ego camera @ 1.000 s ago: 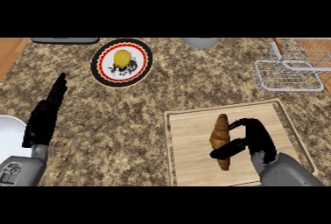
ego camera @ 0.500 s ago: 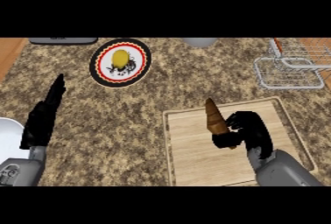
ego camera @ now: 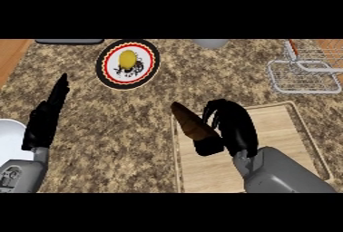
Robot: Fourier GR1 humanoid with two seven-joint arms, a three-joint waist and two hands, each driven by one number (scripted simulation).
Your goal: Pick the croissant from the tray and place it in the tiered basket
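The brown croissant (ego camera: 193, 126) is held up over the left part of the wooden tray (ego camera: 295, 136), its tip pointing up and left. My right hand (ego camera: 231, 127) is shut on it, fingers curled round its lower end. The wire tiered basket (ego camera: 305, 68) stands at the far right of the counter, well away from the hand. My left hand (ego camera: 46, 118) rests open at the left, fingers straight and pointing away from me.
A round plate (ego camera: 127, 63) with a red and black rim and a yellow item on it lies at the back left. A white dish (ego camera: 10, 142) shows at the left edge. A grey object (ego camera: 211, 43) sits at the back centre.
My right hand closed on the croissant, lifted it off the tray and carried it leftward. The left hand has stayed still.
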